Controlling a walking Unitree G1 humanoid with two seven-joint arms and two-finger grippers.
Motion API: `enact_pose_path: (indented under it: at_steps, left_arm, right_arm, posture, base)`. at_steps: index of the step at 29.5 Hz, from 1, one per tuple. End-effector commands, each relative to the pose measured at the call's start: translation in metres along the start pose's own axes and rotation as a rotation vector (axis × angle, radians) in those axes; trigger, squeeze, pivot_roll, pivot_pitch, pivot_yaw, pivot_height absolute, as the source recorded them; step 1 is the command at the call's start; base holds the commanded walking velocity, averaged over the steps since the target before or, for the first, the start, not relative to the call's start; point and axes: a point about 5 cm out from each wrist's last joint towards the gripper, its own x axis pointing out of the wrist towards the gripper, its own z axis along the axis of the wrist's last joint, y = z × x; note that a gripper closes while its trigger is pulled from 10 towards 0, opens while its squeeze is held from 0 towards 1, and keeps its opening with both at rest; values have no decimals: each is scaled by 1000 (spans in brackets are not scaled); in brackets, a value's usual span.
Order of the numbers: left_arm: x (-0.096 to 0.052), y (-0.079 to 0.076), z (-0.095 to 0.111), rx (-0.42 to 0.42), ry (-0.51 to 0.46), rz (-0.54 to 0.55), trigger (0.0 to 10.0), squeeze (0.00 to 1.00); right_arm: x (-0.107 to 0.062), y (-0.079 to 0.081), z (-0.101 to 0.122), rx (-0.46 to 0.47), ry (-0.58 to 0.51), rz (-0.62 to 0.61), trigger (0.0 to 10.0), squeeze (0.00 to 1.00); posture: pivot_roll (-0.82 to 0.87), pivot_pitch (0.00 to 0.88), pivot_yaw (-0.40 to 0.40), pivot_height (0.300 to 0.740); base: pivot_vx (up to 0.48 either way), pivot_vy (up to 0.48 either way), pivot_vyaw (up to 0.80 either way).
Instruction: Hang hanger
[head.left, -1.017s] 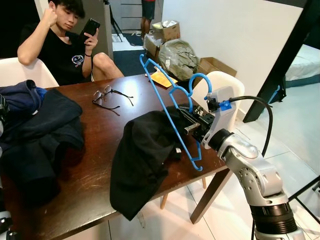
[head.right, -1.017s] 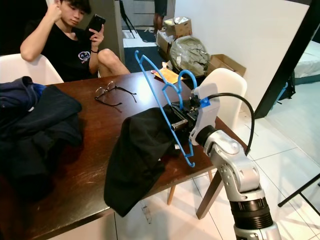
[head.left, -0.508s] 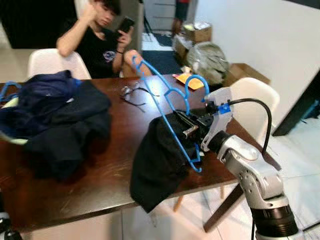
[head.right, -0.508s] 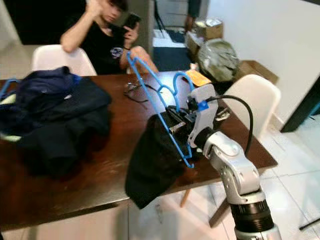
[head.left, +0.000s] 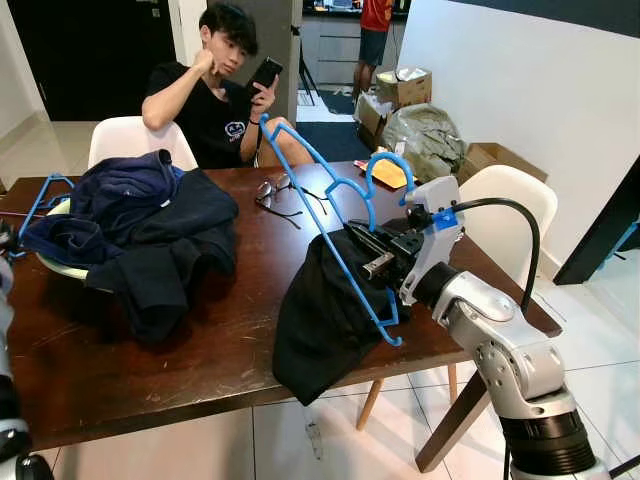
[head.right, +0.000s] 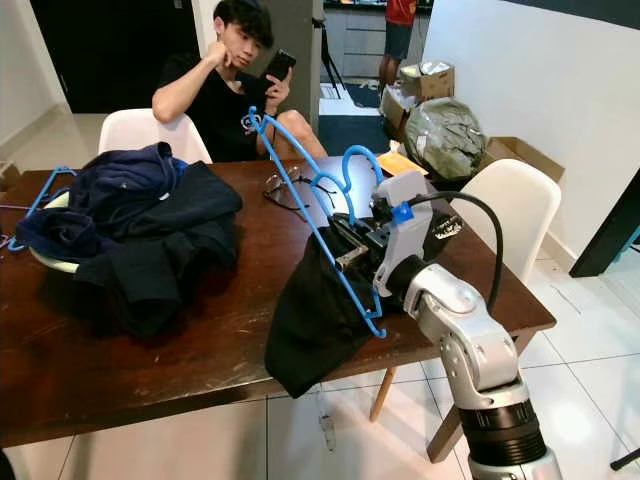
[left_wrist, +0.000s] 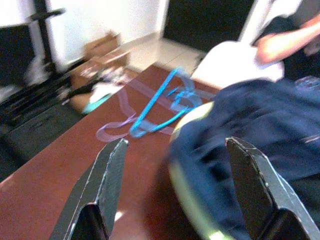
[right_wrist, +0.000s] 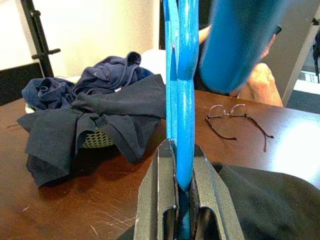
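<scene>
On your brown table (head.left: 200, 340): a dark clothes heap (head.left: 150, 230) at left and a black garment (head.left: 325, 310) draped off the near edge. Your right gripper (right_wrist: 179, 200) fingers clamp the blue hanger (head.left: 335, 215), raised above the garment. Your left gripper (left_wrist: 175, 190) fingers spread wide. Spectacles (head.left: 275, 192) lie beyond.

Blur and cut-offs you should note

Your left wrist view is motion-blurred; the second blue hanger (left_wrist: 159, 107) smears, and the clothes pile (left_wrist: 260, 145) runs off-frame.

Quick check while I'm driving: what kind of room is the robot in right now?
Most likely a dining area in a lived-in home: a dark wooden table with white chairs, a pile of dark clothes on it, a seated person on a phone, and cardboard boxes stacked by the wall behind.
</scene>
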Motion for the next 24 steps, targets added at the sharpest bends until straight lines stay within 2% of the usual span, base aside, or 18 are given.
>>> enact_pose_path:
  at_steps: [1,2,4,7,11,15,18,20,24]
  left_arm:
    - [2,-4,-2,10,1,-34,10000,0]
    - [2,-7,0,27,-10,-55,10000,0]
    - [7,-12,-5,113,2,-109,10000,0]
    - [11,-14,-11,153,24,-156,10000,0]
    - [12,-13,-14,175,31,-168,10000,0]
    - [15,-11,-15,270,35,-210,10000,0]
    - [16,-8,-13,312,37,-210,10000,0]
    - [17,2,-19,358,89,-152,10000,0]
    - [17,7,-22,382,111,-124,10000,0]
  right_arm:
    - [-2,-2,1,-5,6,-9,10000,0]
    - [-2,-2,0,-5,8,-6,10000,0]
    - [-2,-2,0,-6,16,1,10000,0]
    - [-2,-2,0,-11,29,10,10000,0]
    - [-4,-2,0,-14,36,14,10000,0]
    - [-11,-3,2,-25,67,34,10000,0]
    - [-15,-4,2,-31,82,41,10000,0]
    - [-16,-4,2,-36,97,44,10000,0]
    - [-17,-4,2,-38,102,44,10000,0]
  posture:
    - [85,0,-77,740]
    - [85,0,-79,740]
    - [82,0,-97,740]
    - [75,0,-109,740]
    - [71,7,-120,740]
    - [46,42,-153,740]
    - [43,54,-159,740]
    - [23,70,-157,740]
    - [22,72,-157,740]
  base:
    - [0,0,0]
    - [0,0,0]
    - [0,0,0]
    - [0,0,0]
    - [0,0,0]
    - [0,0,0]
    - [0,0,0]
    - [0,0,0]
    - [0,0,0]
